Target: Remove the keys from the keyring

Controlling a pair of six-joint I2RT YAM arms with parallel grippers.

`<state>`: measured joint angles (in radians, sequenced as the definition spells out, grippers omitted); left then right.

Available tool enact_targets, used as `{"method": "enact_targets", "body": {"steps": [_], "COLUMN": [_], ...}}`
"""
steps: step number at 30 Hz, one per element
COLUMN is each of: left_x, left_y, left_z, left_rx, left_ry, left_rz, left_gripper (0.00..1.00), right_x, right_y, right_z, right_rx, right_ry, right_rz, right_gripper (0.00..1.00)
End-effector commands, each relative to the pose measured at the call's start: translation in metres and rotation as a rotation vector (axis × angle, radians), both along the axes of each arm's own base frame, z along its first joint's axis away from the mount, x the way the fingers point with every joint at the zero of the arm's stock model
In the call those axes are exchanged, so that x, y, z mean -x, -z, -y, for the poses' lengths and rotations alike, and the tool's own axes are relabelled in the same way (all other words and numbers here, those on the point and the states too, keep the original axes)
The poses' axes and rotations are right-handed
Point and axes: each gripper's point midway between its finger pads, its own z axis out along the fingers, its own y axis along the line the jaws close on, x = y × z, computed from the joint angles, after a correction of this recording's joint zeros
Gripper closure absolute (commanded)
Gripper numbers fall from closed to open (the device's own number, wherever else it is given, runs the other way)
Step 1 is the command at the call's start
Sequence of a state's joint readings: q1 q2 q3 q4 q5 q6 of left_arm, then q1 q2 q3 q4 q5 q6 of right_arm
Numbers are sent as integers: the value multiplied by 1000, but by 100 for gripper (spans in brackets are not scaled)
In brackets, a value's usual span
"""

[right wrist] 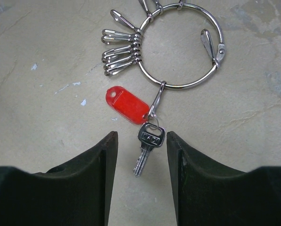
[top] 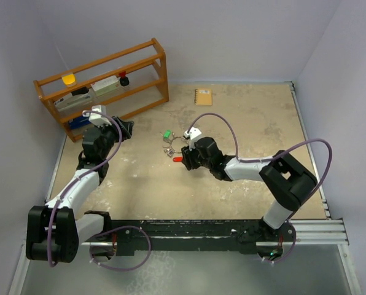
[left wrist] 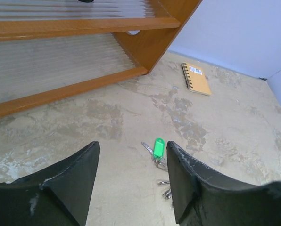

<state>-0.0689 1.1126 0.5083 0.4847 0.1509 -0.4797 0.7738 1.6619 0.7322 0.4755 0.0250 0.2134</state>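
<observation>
The silver keyring (right wrist: 178,86) lies flat on the table. A clip on it carries a red tag (right wrist: 127,104) and a silver key (right wrist: 149,141). Several silver clips (right wrist: 119,49) fan off its left side. My right gripper (right wrist: 142,137) is open, low over the table, with the silver key lying between its fingertips; nothing is gripped. The green tag (left wrist: 158,147) with its key (left wrist: 147,148) lies ahead of my open, empty left gripper (left wrist: 132,146). From above, the green tag (top: 167,134) and red tag (top: 178,159) sit mid-table, with the right gripper (top: 188,158) at the red tag and the left gripper (top: 126,129) well to the left.
A wooden shelf rack (top: 103,86) holding small items stands at the back left, close beside the left arm. A tan spiral notebook (top: 203,96) lies at the back of the table. Walls enclose the table on three sides.
</observation>
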Motion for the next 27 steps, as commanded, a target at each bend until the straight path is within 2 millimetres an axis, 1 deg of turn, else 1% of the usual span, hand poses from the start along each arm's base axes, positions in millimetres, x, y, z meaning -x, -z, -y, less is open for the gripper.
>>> {"method": "enact_targets", "body": {"steps": [1,3,7,13,14,16,19,20,23,25,27], "left_x": [-1,-1,-3,-2,-3,-4,-5,-5,-2,0,1], "left_y": [-13,-12,-8,-13,-12,-11,-9,-9,-16,-20,-22], "left_z": [2,0,-5,-9,-9,-6,-3,-3,-3,-4,-6], "left_rx": [10,18,39,80,85,88,77,76,73,70,71], "left_ry": [5,-7,-43,-55,-56,-41,-18,-16,-16,-17,-30], "left_rz": [42,33,0,15,12,6,2,4,28,43,49], "left_gripper": [48,54,59,58,59,63,73,75,76,72,74], "right_x": [-14,-16,-19,-22,-22,-21,-20,-19,-19,-20,-21], "right_y": [-23,-21,-17,-14,-14,-10,-4,-2,5,8,11], "right_z": [-23,-26,-27,-21,-21,-19,-17,-17,-17,-17,-18], "right_rx": [-84,-81,-76,-50,-47,-35,-24,-21,-19,-18,-14], "right_ry": [-19,-20,-17,-1,2,4,8,8,14,16,17], "right_rz": [38,36,40,55,55,50,35,32,21,16,11], "right_gripper": [53,54,54,54,54,55,57,57,59,60,61]}}
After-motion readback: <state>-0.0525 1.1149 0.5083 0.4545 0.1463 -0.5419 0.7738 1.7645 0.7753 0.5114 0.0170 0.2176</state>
